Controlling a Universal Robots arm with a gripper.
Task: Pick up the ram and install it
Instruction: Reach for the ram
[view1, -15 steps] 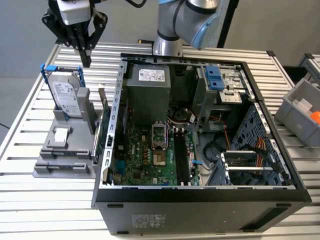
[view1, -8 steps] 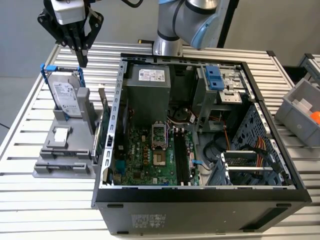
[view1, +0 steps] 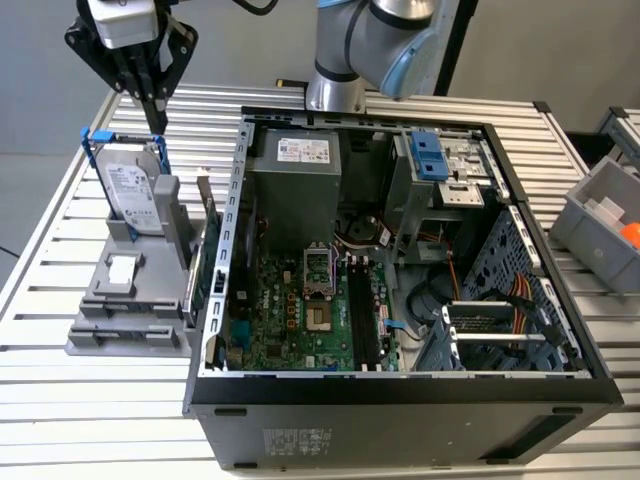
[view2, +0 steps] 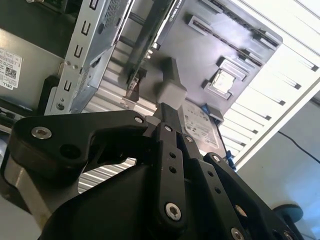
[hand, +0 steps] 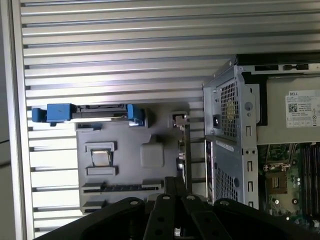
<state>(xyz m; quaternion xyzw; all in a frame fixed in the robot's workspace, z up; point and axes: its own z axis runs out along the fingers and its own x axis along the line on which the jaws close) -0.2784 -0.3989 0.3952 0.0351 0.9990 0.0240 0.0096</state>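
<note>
Ram is standing on its long edge in a slot across the near end of the grey holder, which is keeping its upper edge free for a grasp from above. It is not yet in the computer. In both wrist views it is showing as a thin dark strip running across the holder's near end.

The gripper is hanging above the far end of the holder, pointing straight down. Its fingers are looking pressed together with nothing between them — I judge it closed and empty. In the first wrist view its tip is sitting close to the line of the strip.

The space around the holder's expansion card is tight. The open computer case is lying on the slatted table, and its metal side wall is rising just beside the card. On the other side, a hard drive with a blue bracket is standing upright in the same holder, right under the gripper.

Inside the case, the long black slots are lying on the motherboard — a bundle of cables is resting near their far end. A grey bin is sitting well apart, at the exterior view's right.
</note>
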